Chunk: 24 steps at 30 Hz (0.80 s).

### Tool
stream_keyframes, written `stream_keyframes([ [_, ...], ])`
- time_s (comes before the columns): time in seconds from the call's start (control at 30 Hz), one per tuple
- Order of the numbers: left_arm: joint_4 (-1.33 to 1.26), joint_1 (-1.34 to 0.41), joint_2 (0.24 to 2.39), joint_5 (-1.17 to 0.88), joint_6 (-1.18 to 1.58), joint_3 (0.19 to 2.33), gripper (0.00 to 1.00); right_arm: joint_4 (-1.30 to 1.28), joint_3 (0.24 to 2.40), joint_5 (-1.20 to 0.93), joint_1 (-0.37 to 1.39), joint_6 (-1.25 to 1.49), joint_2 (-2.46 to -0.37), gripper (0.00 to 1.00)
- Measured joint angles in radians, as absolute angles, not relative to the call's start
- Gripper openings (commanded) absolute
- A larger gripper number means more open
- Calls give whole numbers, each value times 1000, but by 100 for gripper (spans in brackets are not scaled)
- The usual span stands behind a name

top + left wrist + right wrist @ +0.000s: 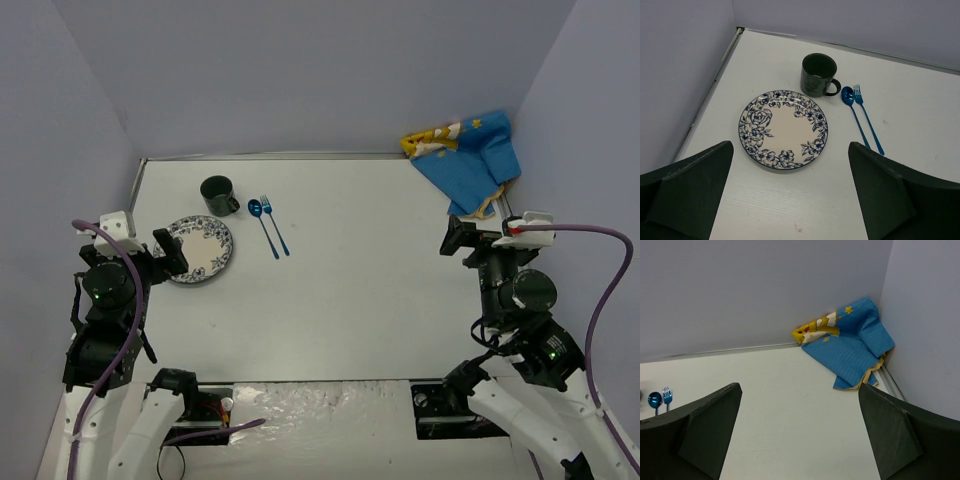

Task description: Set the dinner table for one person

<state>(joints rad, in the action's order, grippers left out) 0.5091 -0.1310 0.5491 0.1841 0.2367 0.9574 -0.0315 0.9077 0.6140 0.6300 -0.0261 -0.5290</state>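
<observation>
The tabletop (390, 300) before me is a large, flat rectangle of matte white — by far the widest surface I can see. It lies level, its near edge toward me. Its far edge and both sides butt against pale lilac-grey walls (300, 70), with a thin strip running along the far and left seams. My left wrist view shows a few faint dark specks on the finish. It carries a plate (200, 250), mug (217, 194), spoon (265, 232) and fork (277, 228) grouped at its far left — and a blue cloth (468, 160) bunched in its far right corner.

One plate (784, 129), one mug (817, 75), one spoon (847, 95), one fork (858, 93), one placemat (852, 352).
</observation>
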Motion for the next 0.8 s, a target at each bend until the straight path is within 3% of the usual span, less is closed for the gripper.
stream_keyframes([
  [0.37, 489, -131, 550, 177, 238, 919, 97, -13, 919, 468, 630, 4, -763, 100],
  [0.57, 488, -138, 550, 173, 239, 914, 97, 7, 1035, 430, 617, 77, -1093, 100],
  [0.8, 489, -145, 549, 173, 243, 903, 97, 77, 1253, 323, 458, 103, -1511, 99],
])
